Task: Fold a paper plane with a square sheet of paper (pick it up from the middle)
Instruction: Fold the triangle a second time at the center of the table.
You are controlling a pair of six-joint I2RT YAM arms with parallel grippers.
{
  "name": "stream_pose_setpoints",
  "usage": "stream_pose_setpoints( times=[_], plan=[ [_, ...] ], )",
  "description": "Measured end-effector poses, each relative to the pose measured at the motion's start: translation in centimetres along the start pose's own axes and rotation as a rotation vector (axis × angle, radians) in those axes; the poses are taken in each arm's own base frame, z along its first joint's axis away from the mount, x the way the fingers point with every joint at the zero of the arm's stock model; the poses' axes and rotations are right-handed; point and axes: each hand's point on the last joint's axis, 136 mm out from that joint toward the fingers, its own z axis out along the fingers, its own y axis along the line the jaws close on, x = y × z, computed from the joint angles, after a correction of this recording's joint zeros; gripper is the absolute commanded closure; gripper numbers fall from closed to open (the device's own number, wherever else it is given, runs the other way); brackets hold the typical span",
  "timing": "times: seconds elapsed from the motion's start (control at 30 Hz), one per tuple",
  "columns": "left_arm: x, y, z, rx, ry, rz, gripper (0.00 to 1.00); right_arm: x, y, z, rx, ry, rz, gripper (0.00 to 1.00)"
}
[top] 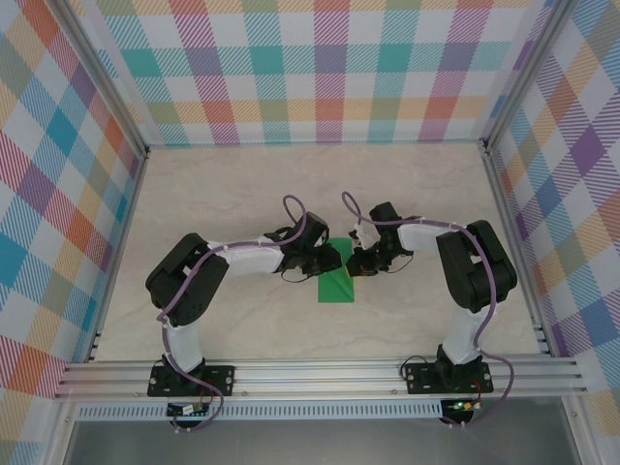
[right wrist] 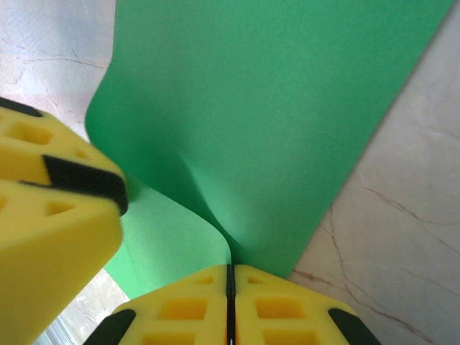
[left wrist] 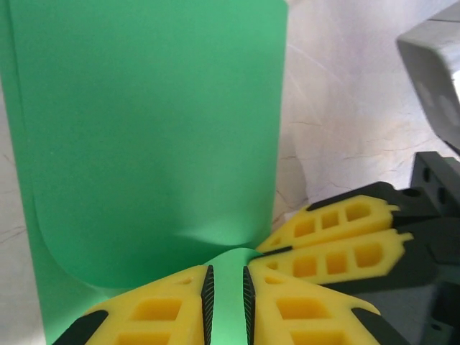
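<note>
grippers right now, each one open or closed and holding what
Left gripper: nearly closed, holding nothing, just over the square sheet of paper.
Right gripper: closed tight, gripping the same sheet.

square sheet of paper (left wrist: 144,129) | cut off at top edge

square sheet of paper (top: 336,287) on table (top: 242,184) | left claw (left wrist: 228,274) at its left | right claw (right wrist: 230,270) at its right

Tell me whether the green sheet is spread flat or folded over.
Folded over, not creased: the square sheet of paper curls back onto itself in a soft bend, its edge pinched in the shut right gripper.
</note>
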Motion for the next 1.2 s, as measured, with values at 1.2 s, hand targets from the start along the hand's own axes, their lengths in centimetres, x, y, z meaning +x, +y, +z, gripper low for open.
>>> stream_pose_setpoints(
  times=[1.2],
  plan=[
    [0.5, 1.4, 0.8, -0.022, 0.003, -0.011, 0.78, -0.3, 0.0, 0.2, -0.001, -0.008, -0.008, 0.89]
  ],
)
